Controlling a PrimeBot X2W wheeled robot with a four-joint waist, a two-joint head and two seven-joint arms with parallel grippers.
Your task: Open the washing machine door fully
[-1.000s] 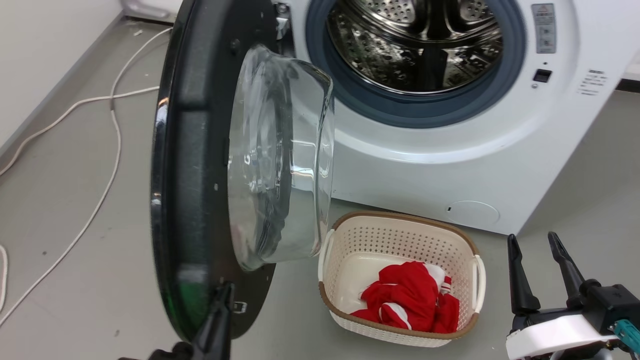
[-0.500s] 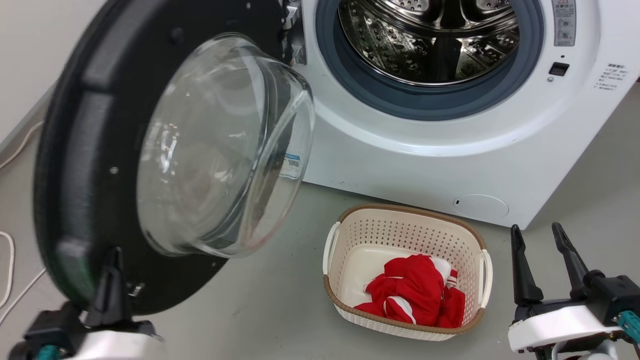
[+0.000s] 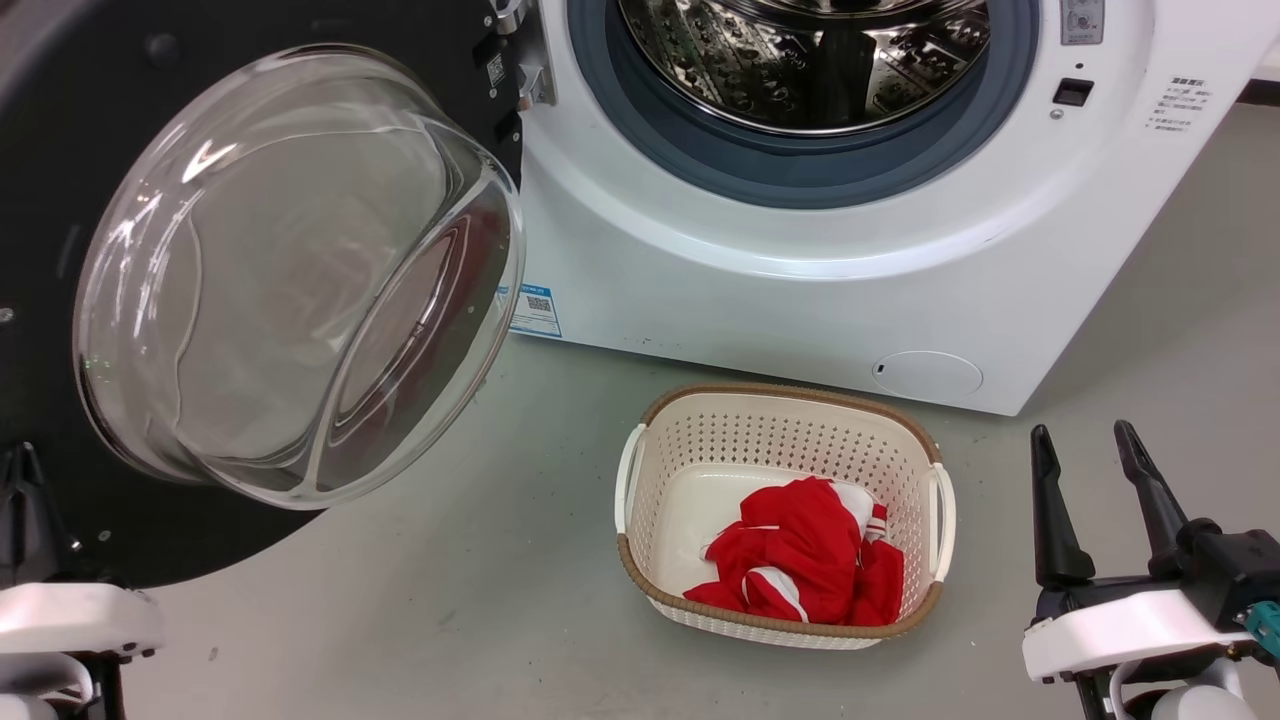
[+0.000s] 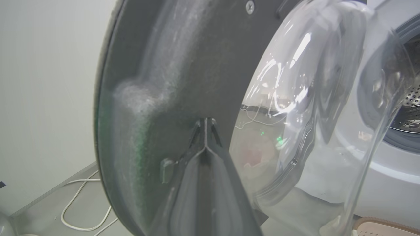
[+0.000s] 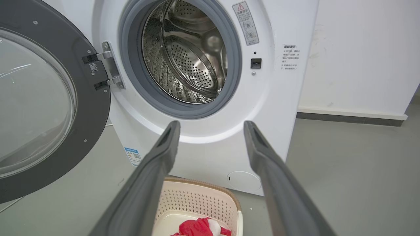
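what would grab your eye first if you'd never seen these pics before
The washing machine door, black with a bulging glass bowl, stands swung wide open at the left and looms large in the head view. To its right gapes the shiny steel drum of the white washing machine. On the floor in front sits a cream basket holding a red cloth.
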